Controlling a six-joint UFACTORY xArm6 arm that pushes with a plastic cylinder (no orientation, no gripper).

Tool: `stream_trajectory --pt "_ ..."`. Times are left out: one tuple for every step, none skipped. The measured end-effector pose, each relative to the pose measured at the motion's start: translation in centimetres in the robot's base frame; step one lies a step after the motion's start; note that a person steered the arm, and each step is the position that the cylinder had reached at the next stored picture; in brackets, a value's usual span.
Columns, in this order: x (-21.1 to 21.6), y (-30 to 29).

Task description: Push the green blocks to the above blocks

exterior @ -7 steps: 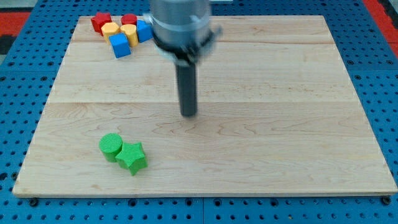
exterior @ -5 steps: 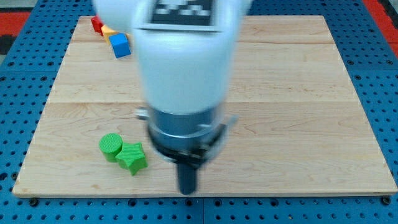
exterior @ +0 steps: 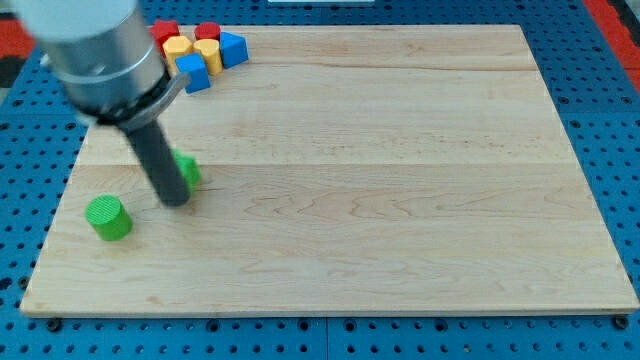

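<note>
My tip point(exterior: 175, 200) rests on the wooden board point(exterior: 400, 200) at the view's left. It touches a green block point(exterior: 188, 171) that is mostly hidden behind the rod, so its shape cannot be made out. A green cylinder point(exterior: 108, 218) stands apart at the tip's lower left. At the view's top left sits a cluster: two red blocks point(exterior: 165, 31) point(exterior: 208, 31), two yellow blocks point(exterior: 178, 46) point(exterior: 207, 53) and two blue blocks point(exterior: 193, 73) point(exterior: 232, 48).
The board lies on a blue pegboard table point(exterior: 600, 150). The arm's grey body point(exterior: 95, 50) covers the board's top left corner and part of the cluster's left side.
The arm swung from the board's bottom middle to the left. The two green blocks, once touching at the bottom left, are now apart: one moved up, the cylinder moved left and up.
</note>
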State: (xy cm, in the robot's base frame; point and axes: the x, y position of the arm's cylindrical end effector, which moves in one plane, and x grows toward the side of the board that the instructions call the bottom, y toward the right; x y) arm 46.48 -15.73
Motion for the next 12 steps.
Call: stream_trajectory --pt "-8.0 0.0" --pt "-12.4 0.1" --pt "-4.0 3.0" --pt "9.0 -0.3" --pt "12.0 -8.5" --pt "6.1 -10.9" --pt "4.5 -4.6" --pt "9.9 -5.2" --pt "10.7 -1.2" --pt "4.0 -0.3" --pt "-2.6 -1.8" --pt "-4.3 -1.7"
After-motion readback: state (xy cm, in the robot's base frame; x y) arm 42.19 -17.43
